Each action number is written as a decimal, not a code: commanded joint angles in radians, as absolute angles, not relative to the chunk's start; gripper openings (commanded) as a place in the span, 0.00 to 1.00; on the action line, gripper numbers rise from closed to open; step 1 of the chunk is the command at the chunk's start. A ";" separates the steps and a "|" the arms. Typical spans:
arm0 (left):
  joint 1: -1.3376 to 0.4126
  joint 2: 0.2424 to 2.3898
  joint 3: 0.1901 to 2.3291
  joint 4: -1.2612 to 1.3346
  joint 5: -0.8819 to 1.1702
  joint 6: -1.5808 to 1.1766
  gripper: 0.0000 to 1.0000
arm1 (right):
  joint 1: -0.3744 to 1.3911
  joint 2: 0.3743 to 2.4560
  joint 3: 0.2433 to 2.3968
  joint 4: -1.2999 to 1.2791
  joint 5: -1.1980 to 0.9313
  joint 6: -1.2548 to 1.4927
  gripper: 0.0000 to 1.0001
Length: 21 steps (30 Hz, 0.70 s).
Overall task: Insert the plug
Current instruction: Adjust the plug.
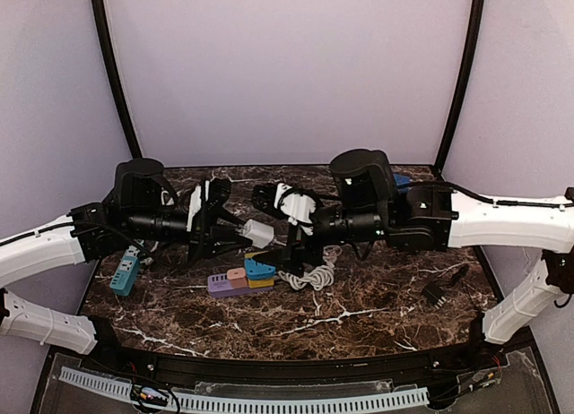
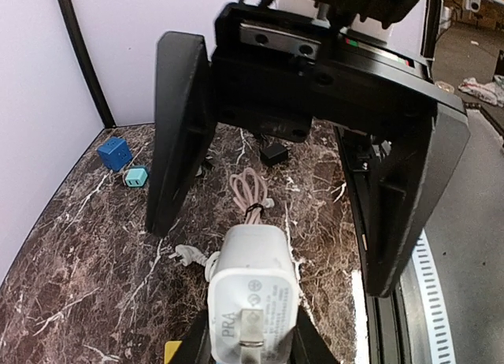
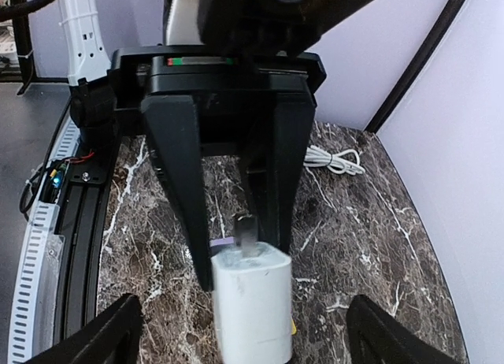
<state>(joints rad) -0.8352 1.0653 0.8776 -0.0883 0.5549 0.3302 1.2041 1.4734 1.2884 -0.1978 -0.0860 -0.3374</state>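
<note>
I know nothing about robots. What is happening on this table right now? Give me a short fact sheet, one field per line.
Holding: left gripper closed on the white plug adapter
Other arm: right gripper open wide, not touching the adapter
Height: adapter held up above the table
Likely socket: teal power strip lying at the table's left side, plug not yet in it
Nearby: white coiled cable, coloured blocks

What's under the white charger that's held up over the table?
Roughly below the charger, the purple power strip lies on the table. From the right wrist, the charger covers most of the strip, so only purple and yellow slivers show.
</note>
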 commanded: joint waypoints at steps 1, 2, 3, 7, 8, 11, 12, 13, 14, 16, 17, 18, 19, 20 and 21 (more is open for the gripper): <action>-0.814 1.032 0.842 0.095 0.546 0.096 0.01 | 1.123 1.342 1.065 0.257 -0.231 -0.124 0.98; -0.802 1.032 0.818 0.131 0.572 0.060 0.01 | 1.100 1.328 1.008 0.381 -0.280 -0.043 0.97; -0.794 1.033 0.805 0.210 0.583 -0.005 0.01 | 1.085 1.322 0.952 0.512 -0.308 0.046 0.96; -0.792 1.046 0.742 0.369 0.627 -0.111 0.01 | 1.069 1.362 0.824 0.881 -0.347 0.249 0.93; -0.792 1.049 0.739 0.378 0.636 -0.116 0.01 | 1.070 1.377 0.820 0.904 -0.346 0.268 0.91; -0.792 1.054 0.742 0.388 0.646 -0.121 0.01 | 1.068 1.415 0.829 0.914 -0.357 0.291 0.86; -0.793 1.054 0.745 0.391 0.648 -0.122 0.01 | 1.068 1.431 0.837 0.913 -0.372 0.295 0.83; -0.793 1.053 0.746 0.393 0.648 -0.123 0.01 | 1.069 1.443 0.846 0.914 -0.388 0.297 0.81; -0.793 1.052 0.747 0.396 0.651 -0.126 0.01 | 1.068 1.455 0.853 0.911 -0.406 0.299 0.78; -0.793 1.051 0.747 0.397 0.653 -0.127 0.01 | 1.068 1.477 0.867 0.909 -0.429 0.302 0.71; -0.793 1.050 0.746 0.398 0.653 -0.127 0.01 | 1.068 1.487 0.874 0.909 -0.443 0.303 0.65; -0.793 1.048 0.745 0.400 0.652 -0.128 0.01 | 1.066 1.496 0.883 0.906 -0.461 0.305 0.60; -0.793 1.047 0.742 0.400 0.652 -0.128 0.01 | 1.064 1.505 0.893 0.902 -0.478 0.306 0.57; -0.793 1.045 0.741 0.403 0.652 -0.129 0.01 | 1.062 1.514 0.903 0.897 -0.494 0.308 0.54; -0.793 1.045 0.739 0.402 0.651 -0.129 0.01 | 1.062 1.521 0.912 0.893 -0.507 0.308 0.50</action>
